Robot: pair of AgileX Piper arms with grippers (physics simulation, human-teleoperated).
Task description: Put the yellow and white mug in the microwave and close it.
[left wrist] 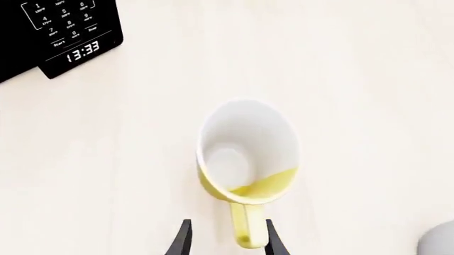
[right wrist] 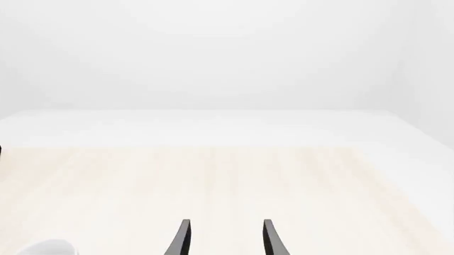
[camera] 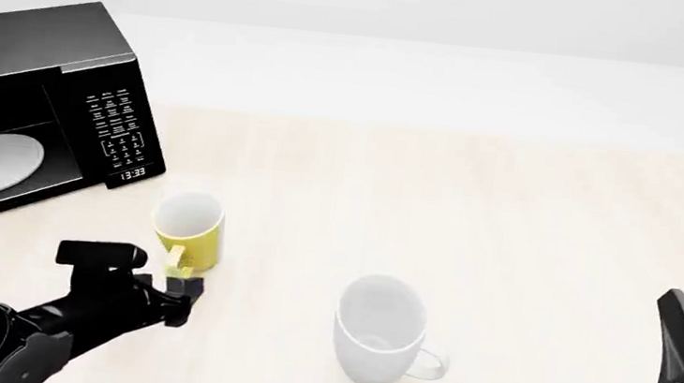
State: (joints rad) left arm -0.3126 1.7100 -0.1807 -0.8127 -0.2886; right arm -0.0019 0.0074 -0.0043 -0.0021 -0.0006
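Pale tabletop: left gripper spread around yellow and white mug handle; right gripper spread.

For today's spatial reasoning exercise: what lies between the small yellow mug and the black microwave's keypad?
Nothing: only bare pale wooden table separates the small yellow mug with white inside from the black microwave's keypad, seen in the left wrist view and confirmed in the front view.

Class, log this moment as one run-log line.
left end effector: open, astride handle of yellow and white mug | right end effector: open, idle | microwave: door open | mug: on table
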